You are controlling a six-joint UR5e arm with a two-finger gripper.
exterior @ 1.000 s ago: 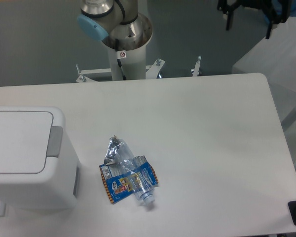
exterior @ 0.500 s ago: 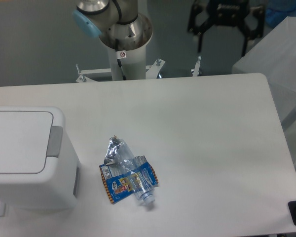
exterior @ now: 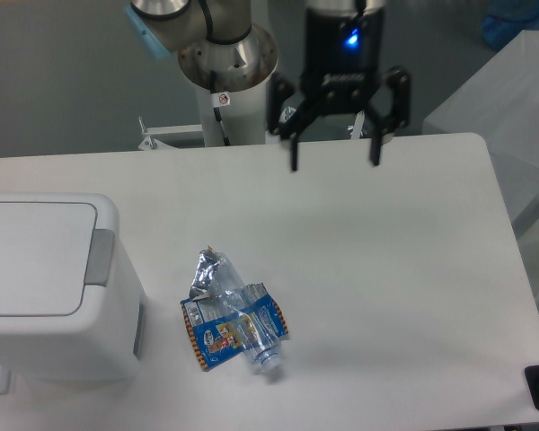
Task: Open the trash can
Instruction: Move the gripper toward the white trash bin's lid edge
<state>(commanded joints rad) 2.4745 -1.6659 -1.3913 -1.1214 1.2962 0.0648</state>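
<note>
Camera view: the tool (exterior: pixel 333 163), fingers spread wide and empty, has swung in leftward over the counter (exterior: pixel 386 269), closing on the trash can (exterior: pixel 49 287), still shut, well left.

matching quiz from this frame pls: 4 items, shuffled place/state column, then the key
1. trash can
2. gripper
3. crushed bottle
4. button strip

A. grey, on the lid's right edge
B. open, above the table's far side
C. lid shut, at the table's left
D. lying on a blue wrapper, mid-table

Pairs: 1-C, 2-B, 3-D, 4-A
</note>
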